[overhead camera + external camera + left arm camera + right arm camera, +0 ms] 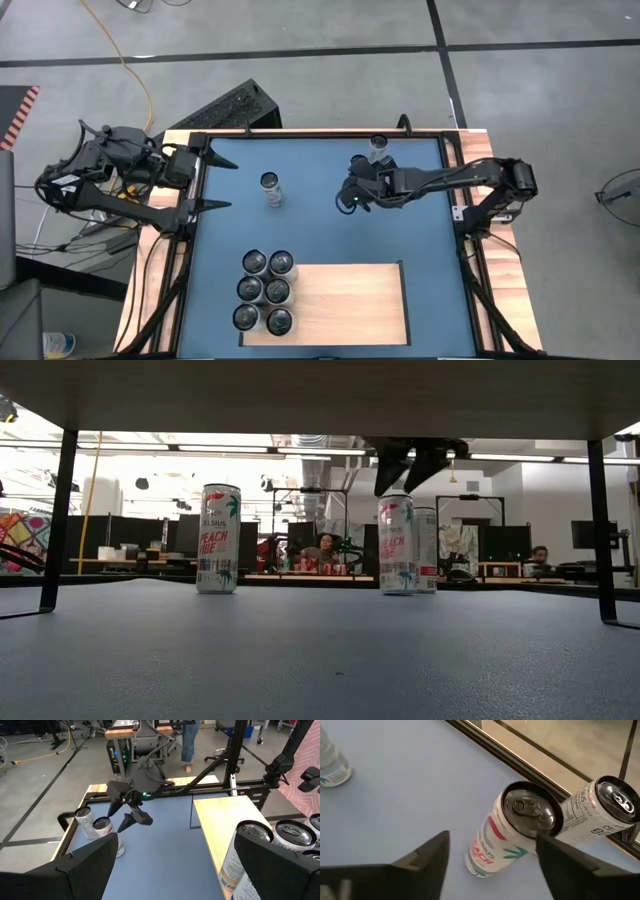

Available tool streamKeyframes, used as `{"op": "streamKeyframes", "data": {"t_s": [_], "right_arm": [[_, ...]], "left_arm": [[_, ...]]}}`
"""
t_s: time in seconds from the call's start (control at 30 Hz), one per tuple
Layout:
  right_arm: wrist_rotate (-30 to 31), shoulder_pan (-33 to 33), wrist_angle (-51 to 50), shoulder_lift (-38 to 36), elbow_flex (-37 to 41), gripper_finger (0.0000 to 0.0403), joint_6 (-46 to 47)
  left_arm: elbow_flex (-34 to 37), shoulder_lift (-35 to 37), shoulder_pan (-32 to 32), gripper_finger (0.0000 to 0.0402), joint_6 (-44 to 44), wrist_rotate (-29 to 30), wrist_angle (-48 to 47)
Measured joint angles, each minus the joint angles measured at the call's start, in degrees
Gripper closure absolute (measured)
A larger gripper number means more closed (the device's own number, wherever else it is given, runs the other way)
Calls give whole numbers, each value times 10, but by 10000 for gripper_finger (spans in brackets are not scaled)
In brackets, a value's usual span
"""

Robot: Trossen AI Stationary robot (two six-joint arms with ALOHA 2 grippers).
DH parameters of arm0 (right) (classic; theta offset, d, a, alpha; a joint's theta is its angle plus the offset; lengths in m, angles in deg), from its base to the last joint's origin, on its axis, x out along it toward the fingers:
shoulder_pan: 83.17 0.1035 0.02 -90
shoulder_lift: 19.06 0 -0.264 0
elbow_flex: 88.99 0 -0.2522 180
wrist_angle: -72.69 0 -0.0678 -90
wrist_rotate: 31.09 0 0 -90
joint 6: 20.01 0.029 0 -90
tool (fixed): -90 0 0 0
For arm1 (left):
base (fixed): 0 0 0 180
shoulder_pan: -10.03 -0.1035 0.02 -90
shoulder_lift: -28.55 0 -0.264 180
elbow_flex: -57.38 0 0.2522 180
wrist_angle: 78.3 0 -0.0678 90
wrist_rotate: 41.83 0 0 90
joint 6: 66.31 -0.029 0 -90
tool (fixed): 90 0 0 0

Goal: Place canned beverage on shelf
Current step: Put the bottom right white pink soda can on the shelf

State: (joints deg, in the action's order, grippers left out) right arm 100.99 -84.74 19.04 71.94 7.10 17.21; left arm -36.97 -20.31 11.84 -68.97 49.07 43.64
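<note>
- High view, near edge: six white slim beverage cans (265, 291) stand clustered on the left end of the pale wood-grain rectangular shelf panel (345, 300), which stands on black legs above the blue table surface (320, 210).
- Mid table: lone white Celsius can (271, 188) upright on the blue, well apart from both grippers.
- Left gripper (222, 184) at the table's left edge, jaws spread wide, holding nothing.
- Right gripper (352, 187) over the far right part of the table, jaws apart, hanging just above a white can with pink and teal print (512, 834); low view shows fingertips over its top, no grip visible.
- Second similar can (600, 810) just beside it, near the black frame rail (520, 757).
- Far: people at desks in the room.
</note>
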Motion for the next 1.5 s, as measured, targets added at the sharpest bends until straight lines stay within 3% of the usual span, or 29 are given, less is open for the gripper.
{"op": "streamKeyframes", "data": {"t_s": [0.2,0.57,0.83,1.3,1.5], "right_arm": [[29,13,-16,-3,0,58,35],[43,-5,-26,2,3,63,83],[15,-18,-17,14,2,56,95],[2,-32,7,63,1,68,96],[-1,-30,-5,78,2,119,112]], "left_arm": [[0,0,0,15,1,0,0],[0,0,0,15,-1,0,0],[0,0,0,15,1,0,0],[0,0,0,15,3,0,0],[0,0,0,15,3,0,0]]}}
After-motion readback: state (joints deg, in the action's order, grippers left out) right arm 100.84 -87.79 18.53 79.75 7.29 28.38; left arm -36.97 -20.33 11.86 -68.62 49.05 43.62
